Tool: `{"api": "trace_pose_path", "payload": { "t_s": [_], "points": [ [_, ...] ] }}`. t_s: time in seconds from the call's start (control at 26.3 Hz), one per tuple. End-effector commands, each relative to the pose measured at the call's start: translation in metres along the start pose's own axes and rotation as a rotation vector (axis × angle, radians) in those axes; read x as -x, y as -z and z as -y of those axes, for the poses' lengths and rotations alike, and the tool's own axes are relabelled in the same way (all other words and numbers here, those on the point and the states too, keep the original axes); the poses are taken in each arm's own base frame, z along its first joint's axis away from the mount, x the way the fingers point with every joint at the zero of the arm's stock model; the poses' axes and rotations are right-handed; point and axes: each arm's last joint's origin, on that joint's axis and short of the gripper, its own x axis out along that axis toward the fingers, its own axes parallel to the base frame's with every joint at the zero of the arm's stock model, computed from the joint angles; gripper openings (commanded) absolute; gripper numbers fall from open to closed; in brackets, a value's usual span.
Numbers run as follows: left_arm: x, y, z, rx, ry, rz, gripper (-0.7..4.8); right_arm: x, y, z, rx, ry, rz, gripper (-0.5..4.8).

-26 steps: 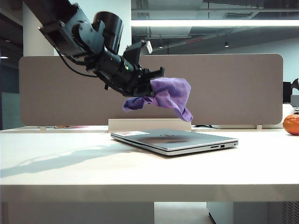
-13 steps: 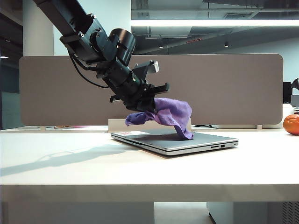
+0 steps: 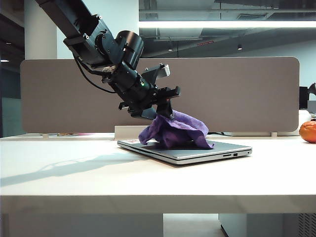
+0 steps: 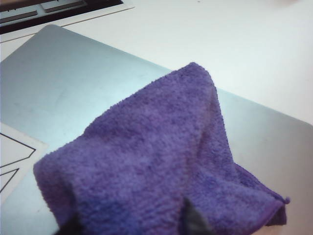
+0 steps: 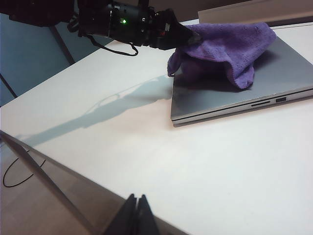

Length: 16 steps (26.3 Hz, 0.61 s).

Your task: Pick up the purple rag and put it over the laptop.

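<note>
The purple rag [image 3: 175,131] lies in a loose heap on the lid of the closed silver laptop [image 3: 222,148], covering its middle and back; the front right corner stays bare. My left gripper [image 3: 165,106] hangs just over the heap's peak, tilted down, with its fingers spread. In the left wrist view the rag [image 4: 156,156] fills the space between the two dark fingertips [image 4: 193,218] of the left gripper [image 4: 133,224], over the laptop [image 4: 63,83]. My right gripper [image 5: 137,203] is shut and empty, far from the laptop [image 5: 288,68] and rag [image 5: 225,46].
An orange fruit [image 3: 307,131] sits at the table's far right. A grey partition [image 3: 237,94] runs behind the table, with a low white box [image 3: 128,132] in front of it. A slotted opening in the table lies beyond the laptop. The table's near edge [image 5: 73,191] is close to my right gripper.
My left arm came down toward the laptop. The rag, hanging in the air before, now rests heaped on the lid, and the left fingers have spread apart.
</note>
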Motion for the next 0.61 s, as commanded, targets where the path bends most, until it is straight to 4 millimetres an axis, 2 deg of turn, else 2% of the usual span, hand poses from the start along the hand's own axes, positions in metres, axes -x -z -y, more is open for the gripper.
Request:
{"api": "trace_pose_path", "payload": {
  "t_s": [0.04,0.15,0.3,0.34,0.38,0.42,0.61],
  "points": [
    [0.003,-0.005,0.001,-0.006,0.008,0.016,3.55,0.0,0.0,0.0,0.005,0.0,0.007,0.22],
    [0.003,-0.006,0.001,-0.005,0.008,0.017,4.06,0.0,0.0,0.0,0.005,0.0,0.007,0.22],
    [0.005,-0.009,0.002,-0.004,0.009,0.024,4.11,0.0,0.0,0.0,0.005,0.0,0.007,0.22],
    [0.006,-0.009,0.002,-0.004,0.008,0.025,4.28,0.0,0.0,0.0,0.005,0.0,0.007,0.22],
    [0.007,-0.011,0.002,-0.005,0.008,0.029,4.69,0.0,0.0,0.0,0.005,0.0,0.007,0.22],
    [0.008,-0.012,0.002,-0.006,0.008,0.033,4.79,0.0,0.0,0.0,0.005,0.001,0.007,0.22],
    [0.013,-0.018,0.003,-0.008,0.009,0.048,4.79,0.0,0.0,0.0,0.005,0.0,0.007,0.22]
  ]
}}
